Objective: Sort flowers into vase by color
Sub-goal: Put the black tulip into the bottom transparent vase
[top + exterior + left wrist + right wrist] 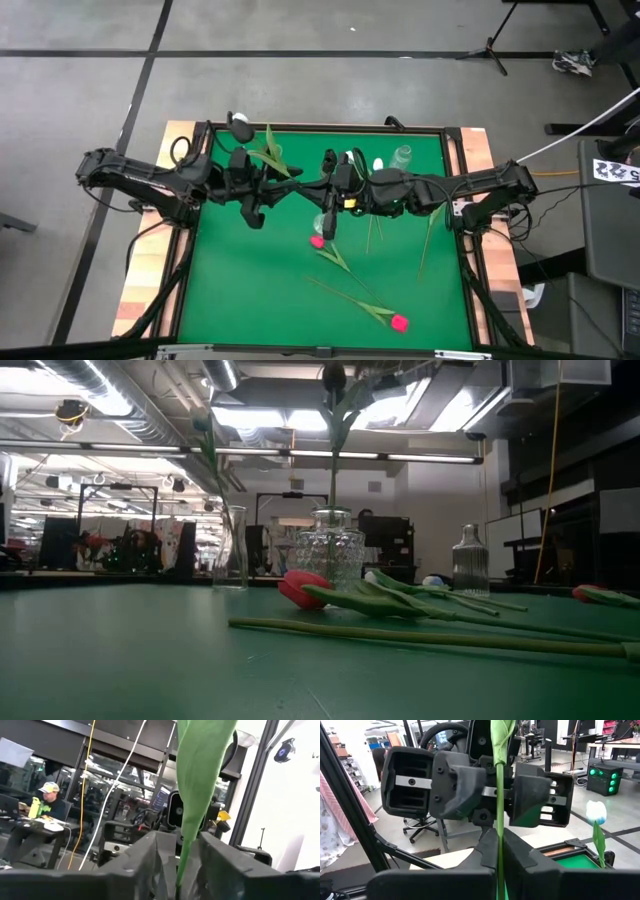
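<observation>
High view: green-topped table (250,290) on grey floor; two pink-red tulips (316,241) lying flat. Low view: three clear glass vases (334,545). Right wrist view: right gripper (499,851) jaws clamp a green tulip stem (499,795); left gripper (492,791) jaws flank it, contact unclear

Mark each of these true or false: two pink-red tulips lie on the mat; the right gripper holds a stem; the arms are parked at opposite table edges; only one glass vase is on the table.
1. Two pink-red tulips lie flat on the green mat. True.
2. The right gripper is shut on a green stem. True.
3. The arms are parked at opposite table edges. False: the left gripper faces the right gripper over the middle of the table, at the same stem.
4. Only one glass vase is on the table. False: the low view shows three, a slim vase, a cut-glass vase and a ribbed bottle.
</observation>
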